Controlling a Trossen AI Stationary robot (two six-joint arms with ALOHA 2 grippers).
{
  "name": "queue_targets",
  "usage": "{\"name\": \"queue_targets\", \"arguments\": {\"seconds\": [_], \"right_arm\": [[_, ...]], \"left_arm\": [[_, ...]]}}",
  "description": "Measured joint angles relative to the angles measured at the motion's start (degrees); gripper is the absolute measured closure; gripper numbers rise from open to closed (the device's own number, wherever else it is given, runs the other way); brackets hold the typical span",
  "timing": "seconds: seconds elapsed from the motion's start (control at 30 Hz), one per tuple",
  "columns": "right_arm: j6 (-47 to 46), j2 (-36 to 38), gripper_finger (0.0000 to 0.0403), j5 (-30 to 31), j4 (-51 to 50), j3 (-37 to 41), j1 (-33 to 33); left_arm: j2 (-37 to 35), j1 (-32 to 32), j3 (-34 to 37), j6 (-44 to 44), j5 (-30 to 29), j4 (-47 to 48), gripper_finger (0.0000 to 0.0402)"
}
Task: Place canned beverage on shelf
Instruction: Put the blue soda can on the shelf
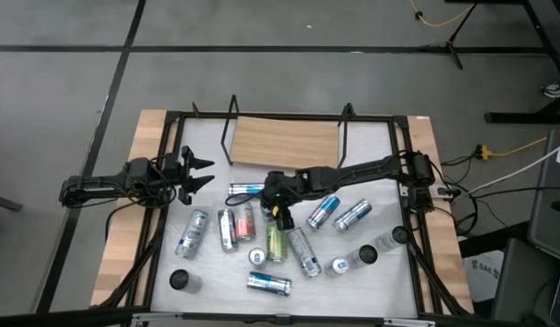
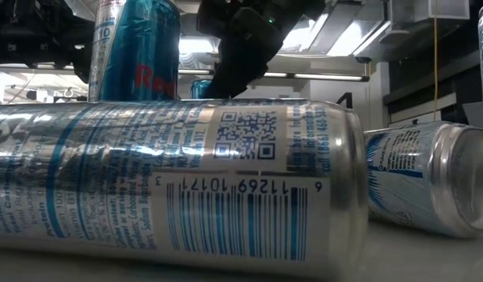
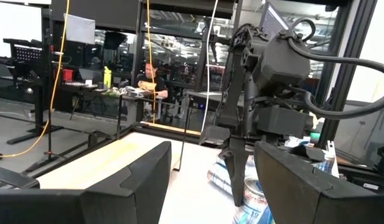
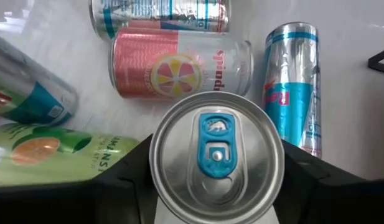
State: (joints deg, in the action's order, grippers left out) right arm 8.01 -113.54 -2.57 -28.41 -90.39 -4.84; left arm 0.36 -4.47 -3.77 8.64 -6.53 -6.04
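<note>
Right gripper [image 4: 216, 180] is closing its fingers on an upright can [image 4: 216, 152] mid-table, crowded by lying cans. Left gripper [image 1: 202, 173] is hovering part-open near the table's left edge, shelf [image 1: 284, 141] standing clear behind.

Two matte black jointed arms, black looping cables, angular dark left claw [image 1: 200, 173]

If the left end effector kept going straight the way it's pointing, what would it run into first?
Most likely the right arm, which hangs down over the cans directly ahead of the open left end effector. A can shows low between its fingers, possibly nearer, but depth is hard to judge.
</note>
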Motion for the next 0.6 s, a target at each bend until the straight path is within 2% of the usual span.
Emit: {"name": "queue_targets", "arguments": {"seconds": [0.2, 0.43, 0.6], "right_arm": [[0.0, 0.1, 0.0189, -0.5, -1.8, -4.1, 0.9], [0.1, 0.1, 0.0176, -5.7, -6.2, -13.6, 4.4], [4.2, 0.3, 0.0182, -6.0, -6.3, -20.4, 8.6]], "left_arm": [[0.0, 0.0, 0.0, 0.0, 0.0, 0.0, 0.0178], [0.0, 0.0, 0.0, 0.0, 0.0, 0.0, 0.0178], [0.0, 0.0, 0.0, 0.0, 0.0, 0.0, 0.0178]]}}
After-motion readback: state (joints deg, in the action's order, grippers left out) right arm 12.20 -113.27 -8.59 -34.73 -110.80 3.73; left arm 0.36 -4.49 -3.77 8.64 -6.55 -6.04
